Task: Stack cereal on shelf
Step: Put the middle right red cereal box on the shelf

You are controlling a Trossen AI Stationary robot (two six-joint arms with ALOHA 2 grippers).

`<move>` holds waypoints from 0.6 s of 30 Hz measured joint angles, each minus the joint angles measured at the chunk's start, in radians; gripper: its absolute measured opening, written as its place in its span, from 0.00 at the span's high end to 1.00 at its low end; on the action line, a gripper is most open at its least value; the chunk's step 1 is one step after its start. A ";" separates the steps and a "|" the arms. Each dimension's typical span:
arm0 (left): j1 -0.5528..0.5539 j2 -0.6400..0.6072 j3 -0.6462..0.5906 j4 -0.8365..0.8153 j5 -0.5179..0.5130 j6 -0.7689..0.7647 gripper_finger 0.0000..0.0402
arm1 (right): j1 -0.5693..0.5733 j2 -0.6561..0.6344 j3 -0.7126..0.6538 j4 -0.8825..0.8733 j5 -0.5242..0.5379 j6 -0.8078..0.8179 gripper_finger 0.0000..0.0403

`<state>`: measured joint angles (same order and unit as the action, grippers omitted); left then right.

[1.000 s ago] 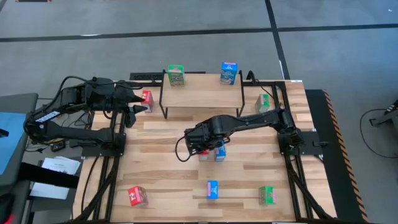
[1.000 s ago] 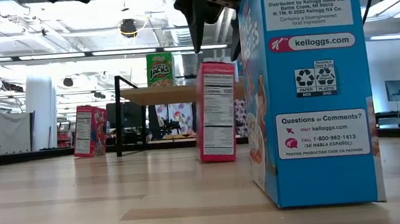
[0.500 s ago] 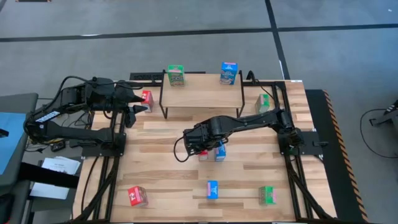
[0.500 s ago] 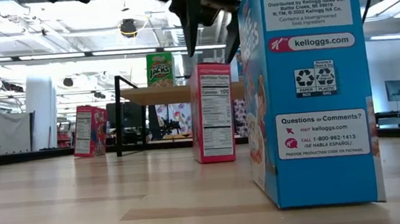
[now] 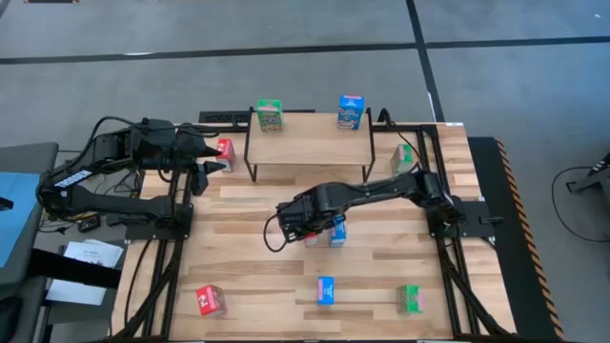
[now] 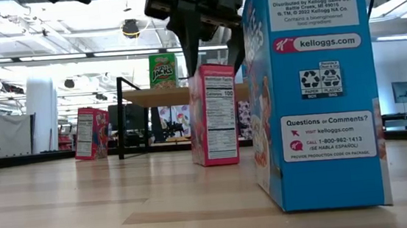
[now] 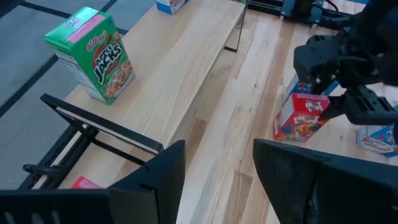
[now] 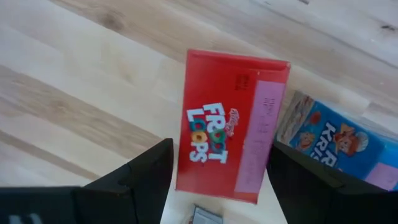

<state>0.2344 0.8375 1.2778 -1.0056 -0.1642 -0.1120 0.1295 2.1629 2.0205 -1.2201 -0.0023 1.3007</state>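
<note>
A red cereal box (image 8: 233, 130) stands upright on the table's middle, close beside a blue one (image 8: 336, 140). My right gripper (image 8: 217, 180) is open and points down over the red box (image 6: 214, 113), one finger on each side of its top. The shelf (image 5: 310, 148) stands at the far middle on thin black legs. A green box (image 5: 270, 114) stands upright at its far left corner and a blue box (image 5: 351, 111) at its far right corner. My left gripper (image 5: 205, 162) waits open at the far left, above a red box (image 5: 225, 150). My right gripper comes at the red box from above, its fingers (image 6: 186, 45) standing on either side of the box's top end (image 8: 273, 93). Whether a finger touches the box I cannot tell. The box stands upright on the table.
A green box (image 5: 404, 155) stands right of the shelf. Near the front edge stand a red box (image 5: 211, 300), a blue one (image 5: 326, 291) and a green one (image 5: 410, 298). Bare boards lie between the shelf and the middle boxes.
My right gripper has come down over the red box, staying open. In the low view the red box has turned a little on the table and shows more of its other side. My left arm has kept still.
</note>
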 joint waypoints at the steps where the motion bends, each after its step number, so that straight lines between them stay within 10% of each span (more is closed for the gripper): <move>1: 0.000 0.000 0.000 0.001 0.000 0.000 0.56 | 0.000 -0.001 0.000 0.002 0.000 -0.003 0.32; 18: 0.000 0.000 0.000 0.001 0.000 0.000 0.56 | -0.001 -0.001 0.001 0.001 -0.005 -0.058 0.32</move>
<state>0.2342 0.8375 1.2778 -1.0046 -0.1642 -0.1120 0.1284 2.1620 2.0212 -1.2194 -0.0068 1.2429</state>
